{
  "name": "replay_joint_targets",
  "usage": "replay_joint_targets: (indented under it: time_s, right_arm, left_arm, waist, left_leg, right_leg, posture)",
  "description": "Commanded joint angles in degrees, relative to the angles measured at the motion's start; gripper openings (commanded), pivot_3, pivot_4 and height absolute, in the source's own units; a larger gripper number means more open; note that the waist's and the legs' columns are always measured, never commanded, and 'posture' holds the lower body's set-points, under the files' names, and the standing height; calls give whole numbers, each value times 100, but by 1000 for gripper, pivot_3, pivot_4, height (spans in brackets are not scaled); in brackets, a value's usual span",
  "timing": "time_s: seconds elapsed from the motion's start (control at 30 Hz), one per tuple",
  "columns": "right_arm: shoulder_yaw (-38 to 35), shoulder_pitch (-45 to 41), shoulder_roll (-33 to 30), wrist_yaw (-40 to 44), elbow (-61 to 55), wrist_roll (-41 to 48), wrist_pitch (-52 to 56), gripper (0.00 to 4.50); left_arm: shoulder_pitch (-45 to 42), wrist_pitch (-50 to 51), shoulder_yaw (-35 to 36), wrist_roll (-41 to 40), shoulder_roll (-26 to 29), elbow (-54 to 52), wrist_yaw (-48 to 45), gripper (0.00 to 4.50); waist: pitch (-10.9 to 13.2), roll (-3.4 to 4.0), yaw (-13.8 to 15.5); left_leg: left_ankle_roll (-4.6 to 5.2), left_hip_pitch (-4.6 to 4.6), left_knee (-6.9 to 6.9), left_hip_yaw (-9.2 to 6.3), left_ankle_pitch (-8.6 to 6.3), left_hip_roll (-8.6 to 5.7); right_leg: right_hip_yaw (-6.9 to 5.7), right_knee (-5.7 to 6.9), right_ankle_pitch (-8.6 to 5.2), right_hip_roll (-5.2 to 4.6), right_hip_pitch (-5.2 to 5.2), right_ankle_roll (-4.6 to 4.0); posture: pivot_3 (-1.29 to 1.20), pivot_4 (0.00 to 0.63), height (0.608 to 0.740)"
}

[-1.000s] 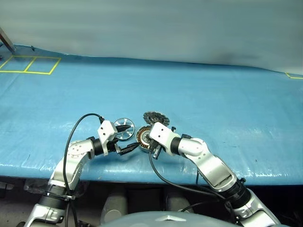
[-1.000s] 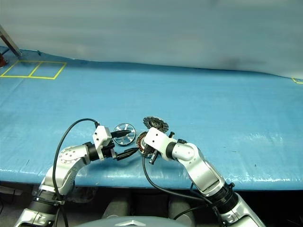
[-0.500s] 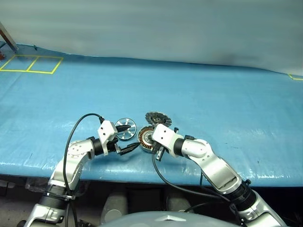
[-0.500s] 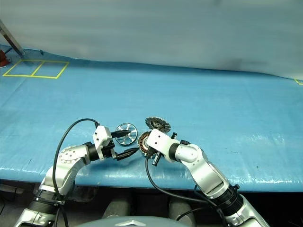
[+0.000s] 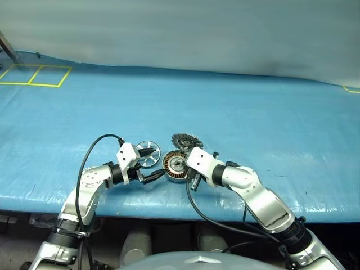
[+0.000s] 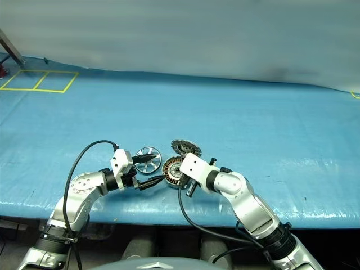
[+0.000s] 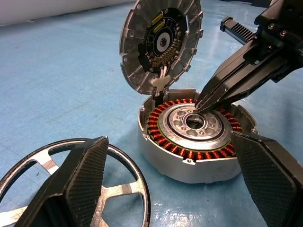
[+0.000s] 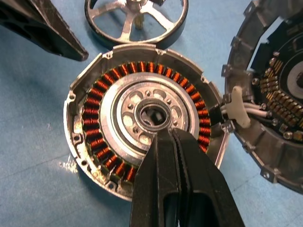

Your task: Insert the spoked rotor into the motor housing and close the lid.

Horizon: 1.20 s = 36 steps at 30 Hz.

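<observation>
Resting beside the open left gripper [image 5: 147, 165], spoked rotor [image 5: 148, 153] on table

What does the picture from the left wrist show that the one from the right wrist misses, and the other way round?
Left wrist view alone: the lid's whole toothed inner face, standing up from the rim, and the left gripper's two wide-open fingers.

Right wrist view alone: the motor housing from straight above, its full ring of copper windings.

Both: the spoked rotor lying loose on the blue table beside the housing, and the right gripper, shut, its tip at the housing's central hole.
</observation>
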Motion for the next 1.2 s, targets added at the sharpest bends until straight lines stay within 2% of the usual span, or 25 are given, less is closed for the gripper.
replay_joint_targets:
  time_s: [0.03, 0.4, 1.2]
  right_arm:
    - [41, 124, -117, 33, 99, -37, 411, 46]
    - [-84, -209, 9, 38, -550, 64, 589, 46]
    - [65, -502, 162, -24, -715, 35, 630, 46]
  left_arm:
    - [-37, -86, 33, -41, -22, -75, -39, 4500]
    - [2, -78, 14, -45, -46, -81, -37, 4500]
    - [0, -67, 7, -40, -68, -64, -98, 4500]
  waist:
    - [0, 0, 1]
    - [48, 1, -3]
    - [56, 3, -10]
  left_leg:
    - [0, 0, -7, -1, 0, 0]
    - [0, -18, -32, -3, -1, -3]
    - [0, -20, -31, -4, 0, 0]
  right_leg:
    - [-1, -7, 0, 1, 0, 0]
    - [-6, -28, 7, 7, 13, -12]
    - [-5, -20, 10, 14, 12, -13]
  posture:
    - [0, 150, 740]
    - [0, 150, 740]
    - [0, 150, 740]
